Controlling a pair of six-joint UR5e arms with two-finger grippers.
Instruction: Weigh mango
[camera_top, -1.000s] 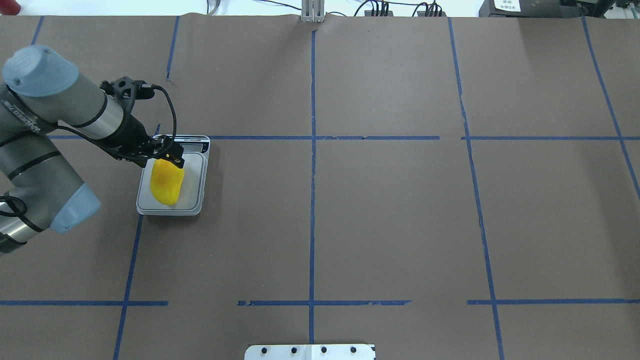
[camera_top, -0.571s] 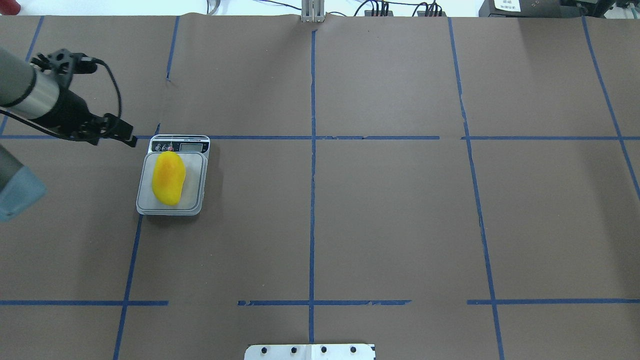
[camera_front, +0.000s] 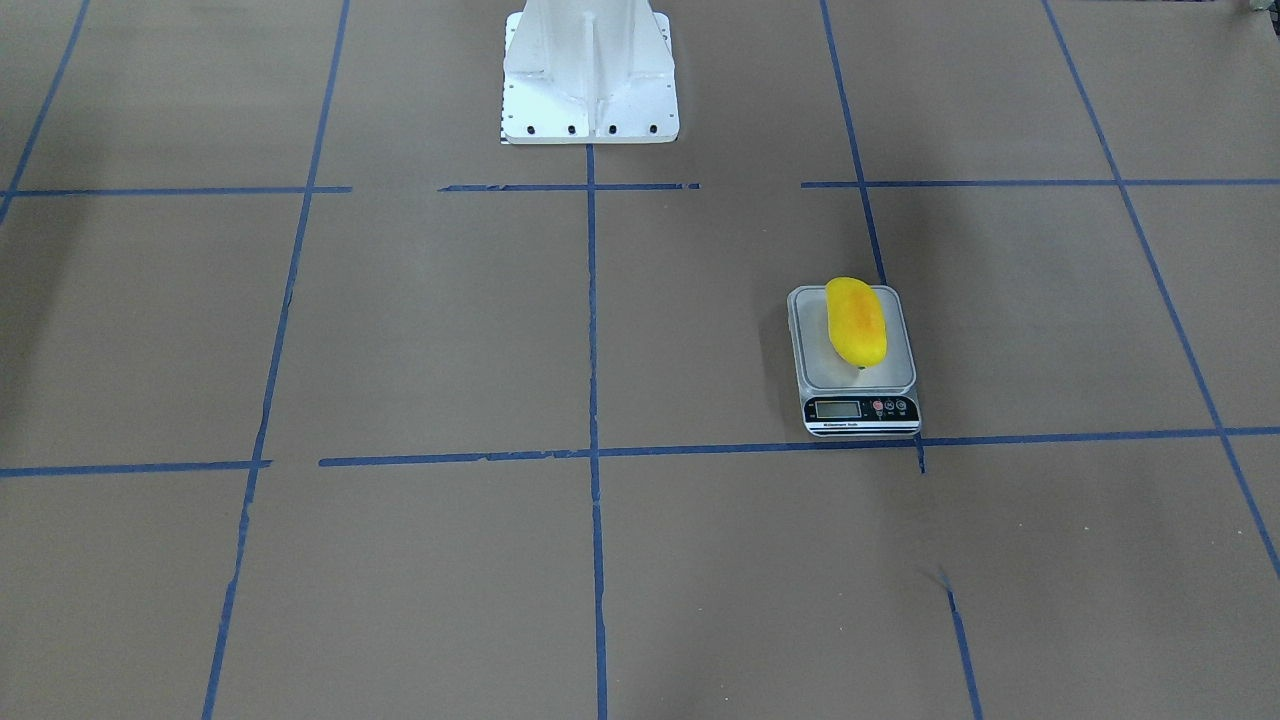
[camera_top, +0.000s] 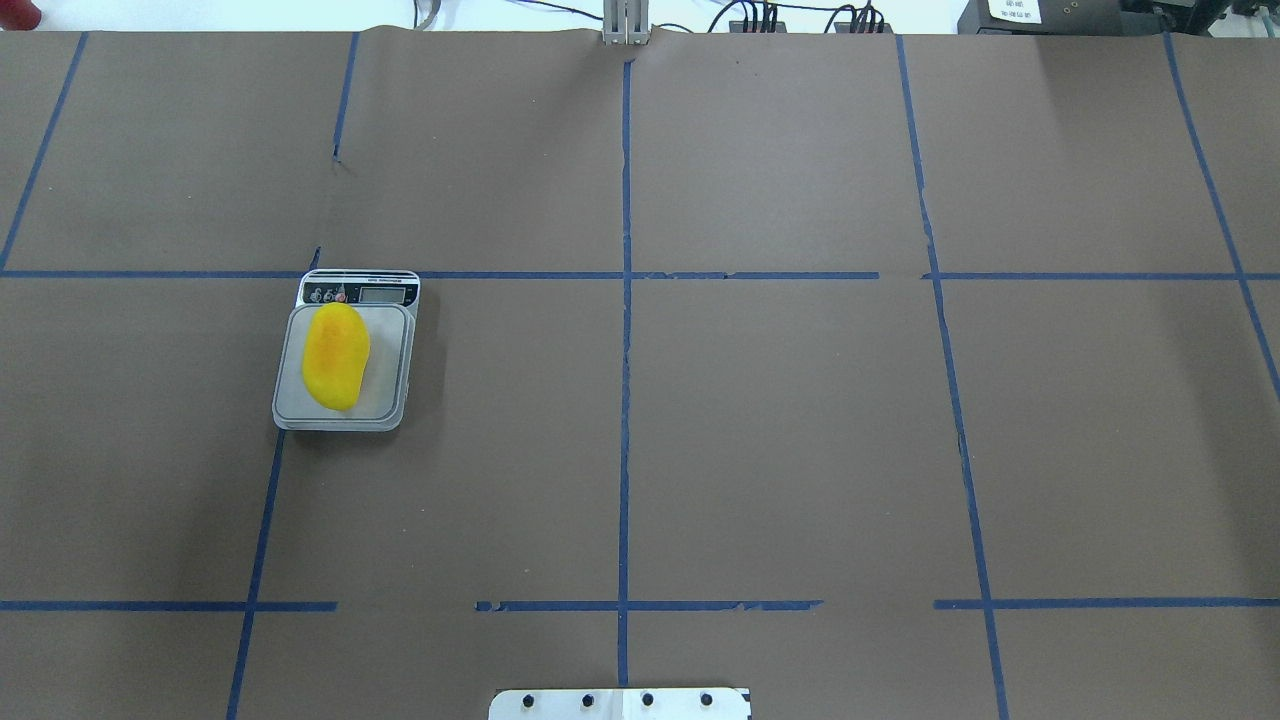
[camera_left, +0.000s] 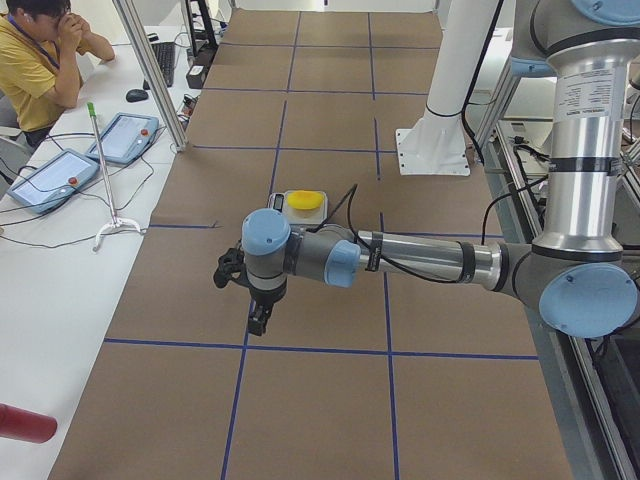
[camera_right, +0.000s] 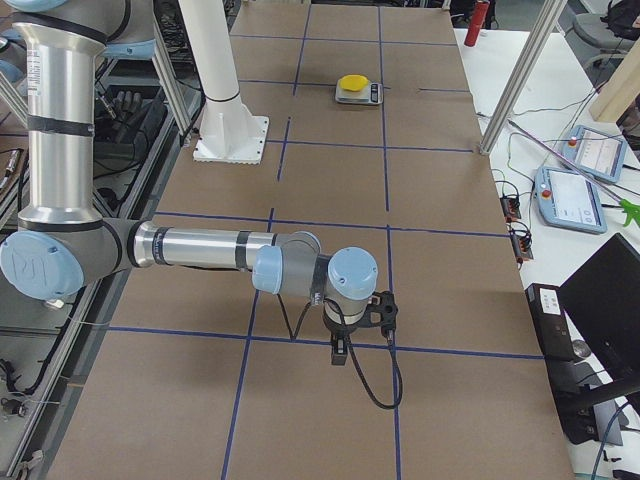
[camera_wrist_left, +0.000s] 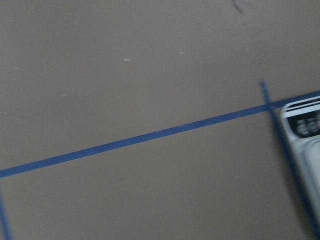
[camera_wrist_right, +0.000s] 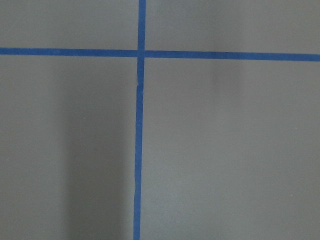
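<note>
The yellow mango (camera_top: 336, 357) lies lengthwise on the platform of a small white digital scale (camera_top: 392, 405), its orange blush facing up, with nothing touching it. It also shows in the front view (camera_front: 856, 321) on the scale (camera_front: 860, 410). My left gripper (camera_left: 258, 322) shows only in the exterior left view, hanging over bare table away from the scale; I cannot tell if it is open. My right gripper (camera_right: 340, 355) shows only in the exterior right view, far from the scale, state unclear. The left wrist view catches the scale's corner (camera_wrist_left: 305, 130).
Brown paper with a blue tape grid covers the table. The robot's white base (camera_front: 590, 70) stands at the robot-side edge. An operator (camera_left: 40, 60) sits beside the table with tablets and cables. A red bottle (camera_right: 478, 22) stands at the far end.
My left gripper drew back from the mango's far end to the left and has left the overhead view. The mango stays on the scale.
</note>
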